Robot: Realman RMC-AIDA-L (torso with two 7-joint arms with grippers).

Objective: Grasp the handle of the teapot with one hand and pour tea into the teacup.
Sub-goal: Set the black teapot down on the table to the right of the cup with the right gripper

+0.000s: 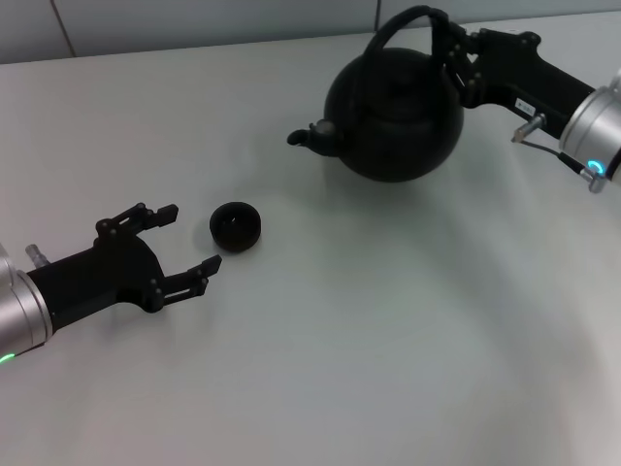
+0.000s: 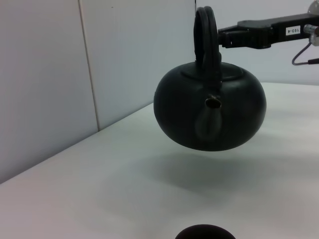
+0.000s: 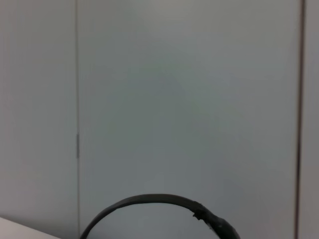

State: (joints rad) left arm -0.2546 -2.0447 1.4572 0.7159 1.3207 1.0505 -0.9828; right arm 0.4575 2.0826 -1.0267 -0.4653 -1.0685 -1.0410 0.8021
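The black teapot (image 1: pixel 396 115) hangs in the air above the table, its spout (image 1: pixel 312 136) pointing toward the left. My right gripper (image 1: pixel 456 60) is shut on the arched handle (image 1: pixel 403 24) at its right side. In the left wrist view the teapot (image 2: pixel 209 112) floats above its shadow, spout (image 2: pixel 213 102) facing the camera, held by the right gripper (image 2: pixel 224 37). The small black teacup (image 1: pixel 235 225) stands on the table left of and nearer than the teapot; its rim (image 2: pixel 205 232) shows in the left wrist view. My left gripper (image 1: pixel 189 238) is open beside the teacup, not touching it.
The white table (image 1: pixel 388 340) ends at a grey panelled wall (image 1: pixel 194 19) behind the teapot. The right wrist view shows the handle's arc (image 3: pixel 149 201) against that wall (image 3: pixel 189 99).
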